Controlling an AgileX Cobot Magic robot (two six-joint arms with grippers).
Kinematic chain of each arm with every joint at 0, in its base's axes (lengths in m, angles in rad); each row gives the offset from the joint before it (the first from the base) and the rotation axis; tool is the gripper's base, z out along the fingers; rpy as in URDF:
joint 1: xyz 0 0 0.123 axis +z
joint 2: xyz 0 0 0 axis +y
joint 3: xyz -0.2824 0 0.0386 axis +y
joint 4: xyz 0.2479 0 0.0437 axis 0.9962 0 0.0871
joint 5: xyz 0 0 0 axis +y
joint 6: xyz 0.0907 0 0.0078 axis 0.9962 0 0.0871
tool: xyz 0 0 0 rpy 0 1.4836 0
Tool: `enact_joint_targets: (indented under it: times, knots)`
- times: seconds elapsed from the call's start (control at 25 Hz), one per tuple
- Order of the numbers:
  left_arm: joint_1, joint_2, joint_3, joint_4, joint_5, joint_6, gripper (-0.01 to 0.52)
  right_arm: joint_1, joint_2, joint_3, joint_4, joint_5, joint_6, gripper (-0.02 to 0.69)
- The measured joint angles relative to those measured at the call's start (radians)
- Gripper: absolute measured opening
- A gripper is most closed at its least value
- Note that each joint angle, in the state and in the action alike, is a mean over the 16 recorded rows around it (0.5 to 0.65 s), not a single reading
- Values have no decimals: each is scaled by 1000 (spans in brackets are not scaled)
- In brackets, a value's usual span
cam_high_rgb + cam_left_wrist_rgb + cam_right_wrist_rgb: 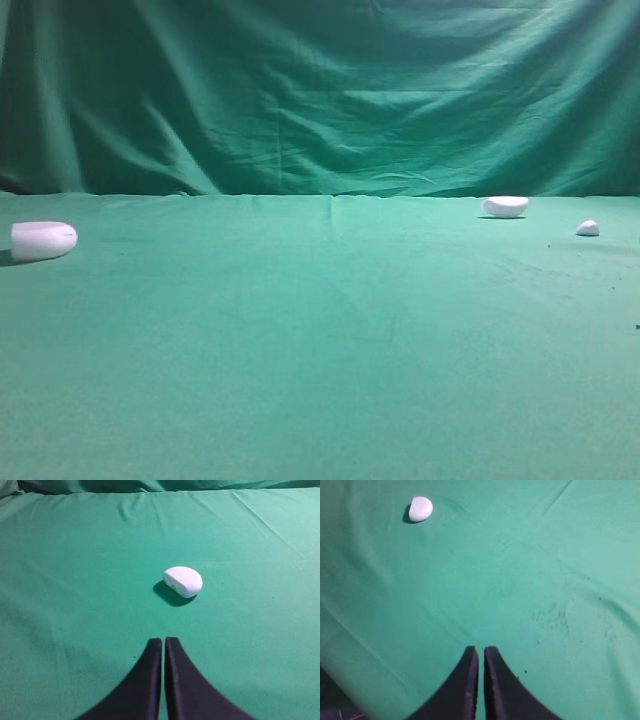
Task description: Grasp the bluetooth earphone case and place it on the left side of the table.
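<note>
The bluetooth earphone case (43,240), a pale white-lilac oblong with a thin seam, lies on the green table (320,340) at its far left edge. In the left wrist view a white rounded object with a seam (183,581), which looks like the case, lies on the cloth well ahead of my left gripper (163,641). That gripper is shut and empty, apart from the object. My right gripper (481,650) is shut and empty over bare cloth. Neither gripper shows in the exterior high view.
A smaller white half-dome (505,206) sits at the back right and a tiny white pebble-like piece (588,228) lies further right. The right wrist view shows one small white rounded piece (420,508) at the upper left. A green backdrop (320,90) hangs behind.
</note>
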Motion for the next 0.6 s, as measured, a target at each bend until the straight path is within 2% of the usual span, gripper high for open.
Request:
enact_joint_targets:
  times: [0.28,0.6]
  knots:
    - [0,0,0,0,0,0,0,-38,-247,251,-8,-177,-3,0]
    - [0,0,0,0,0,0,0,-209,-508,596,-9,-484,24,0]
